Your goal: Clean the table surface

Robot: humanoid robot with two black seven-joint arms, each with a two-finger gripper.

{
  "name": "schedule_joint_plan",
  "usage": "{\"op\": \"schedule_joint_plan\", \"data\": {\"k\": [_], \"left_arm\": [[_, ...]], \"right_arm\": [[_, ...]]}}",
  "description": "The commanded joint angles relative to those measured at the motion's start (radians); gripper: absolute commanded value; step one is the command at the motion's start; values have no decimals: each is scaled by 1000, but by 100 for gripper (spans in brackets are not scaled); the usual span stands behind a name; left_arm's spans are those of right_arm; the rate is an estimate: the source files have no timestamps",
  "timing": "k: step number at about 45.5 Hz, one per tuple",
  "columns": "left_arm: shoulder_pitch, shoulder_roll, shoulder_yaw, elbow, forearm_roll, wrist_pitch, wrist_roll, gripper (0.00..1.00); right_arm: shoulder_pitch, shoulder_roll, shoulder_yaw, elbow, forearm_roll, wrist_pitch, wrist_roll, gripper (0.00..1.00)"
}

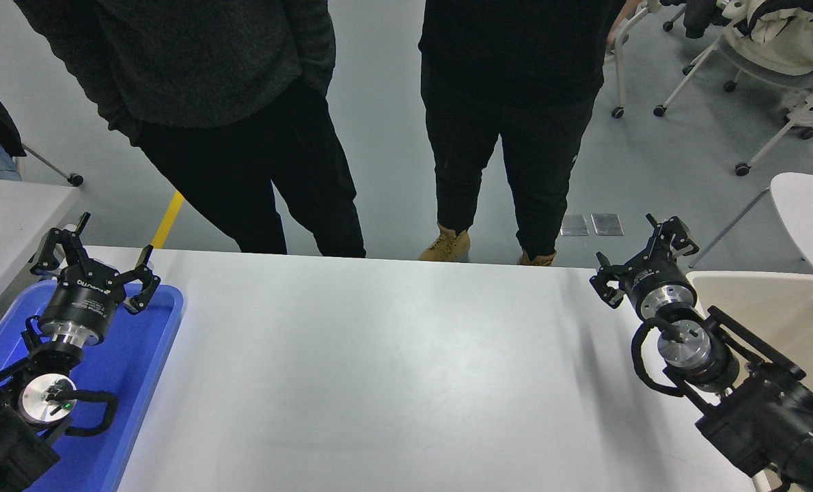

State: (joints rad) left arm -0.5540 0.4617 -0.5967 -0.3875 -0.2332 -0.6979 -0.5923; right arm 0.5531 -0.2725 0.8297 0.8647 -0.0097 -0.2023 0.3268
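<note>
While nothing lies on the table surface (393,369), its long axis running left to right, the right gripper (642,256) hangs over its far right corner, spread open and empty. Left gripper (99,263), open too, sits over the blue tray (154,342); the beige bin (789,307) shows nothing inside.

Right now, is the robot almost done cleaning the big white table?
It looks nearly done. The smooth white tabletop shows nothing lying on it. In hand: nothing; the right gripper is open and empty above the table's far right corner, beside the beige bin. The left gripper is open and empty over the blue plastic tray. I see nothing left to pick up.
</note>
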Motion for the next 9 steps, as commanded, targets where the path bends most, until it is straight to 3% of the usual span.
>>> {"op": "schedule_joint_plan", "data": {"k": [1,9], "left_arm": [[0,0,0,-1,0,0,-1,100],[0,0,0,-1,0,0,0,100]], "right_arm": [[-4,16,-47,1,-76,3,41,100],[-4,16,-55,-1,-81,3,41,100]]}}
